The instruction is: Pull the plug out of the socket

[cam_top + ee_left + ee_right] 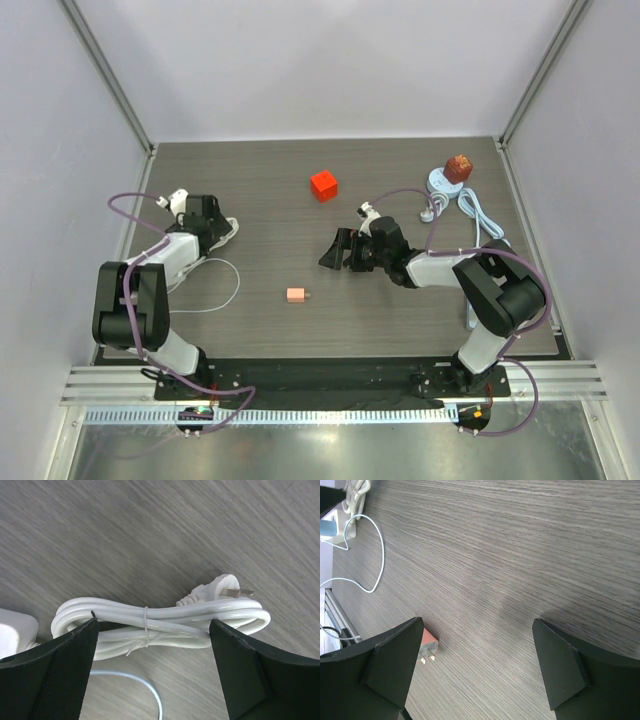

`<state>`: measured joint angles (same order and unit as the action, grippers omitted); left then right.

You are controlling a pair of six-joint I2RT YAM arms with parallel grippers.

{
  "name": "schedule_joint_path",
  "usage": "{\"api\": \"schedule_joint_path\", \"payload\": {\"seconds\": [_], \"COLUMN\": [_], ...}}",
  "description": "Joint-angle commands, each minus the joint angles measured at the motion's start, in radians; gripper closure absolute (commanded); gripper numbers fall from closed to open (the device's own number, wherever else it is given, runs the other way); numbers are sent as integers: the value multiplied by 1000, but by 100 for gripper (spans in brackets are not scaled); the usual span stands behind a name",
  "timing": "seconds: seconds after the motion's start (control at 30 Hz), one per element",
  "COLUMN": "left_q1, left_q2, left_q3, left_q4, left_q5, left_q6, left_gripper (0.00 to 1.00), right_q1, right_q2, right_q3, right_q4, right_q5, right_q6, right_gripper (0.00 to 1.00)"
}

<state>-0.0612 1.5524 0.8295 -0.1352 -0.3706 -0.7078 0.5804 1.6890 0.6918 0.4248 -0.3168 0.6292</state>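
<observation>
Grey woodgrain tabletop (260, 170): left gripper (152, 624) spread wide over the tied white cord (165, 611), whose white plug (220, 587) only its wrist camera shows. Pink plug (297, 294) lies loose mid-table near the right gripper (335, 250), its 2 fingers also apart; its wrist view shows the socket (340, 532).

Plug (298, 294) nr centre (cube (323, 185) behind).

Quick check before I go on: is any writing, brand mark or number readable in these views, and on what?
No text can be read in any view.
The red cube, the pink plug, the coiled white cable and its white plug show plain faces with no print.
The small brown object at the far right is too small to tell.
</observation>
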Motion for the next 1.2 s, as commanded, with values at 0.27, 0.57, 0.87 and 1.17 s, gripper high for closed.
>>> {"api": "schedule_joint_path", "payload": {"seconds": [0.27,0.57,0.87,1.17], "left_q1": [-26,-251,-339,-338], "left_q2": [126,141,43,-352], "left_q3": [19,28,71,229], "left_q4": [112,160,57,-309], "left_q5": [297,285,269,168], "left_q6": [-151,-167,-102,24], "left_gripper": [21,22,16,11], "right_q1": [2,-16,-27,-24], "right_q2": [-6,-23,-40,-81], "right_q3": [5,-9,-2,58], "right_q4": [-32,-38,-87,-92], "right_q5": [-11,16,73,186], "right_q6": [-13,-23,-69,1], "right_gripper": [4,4,4,4]}}
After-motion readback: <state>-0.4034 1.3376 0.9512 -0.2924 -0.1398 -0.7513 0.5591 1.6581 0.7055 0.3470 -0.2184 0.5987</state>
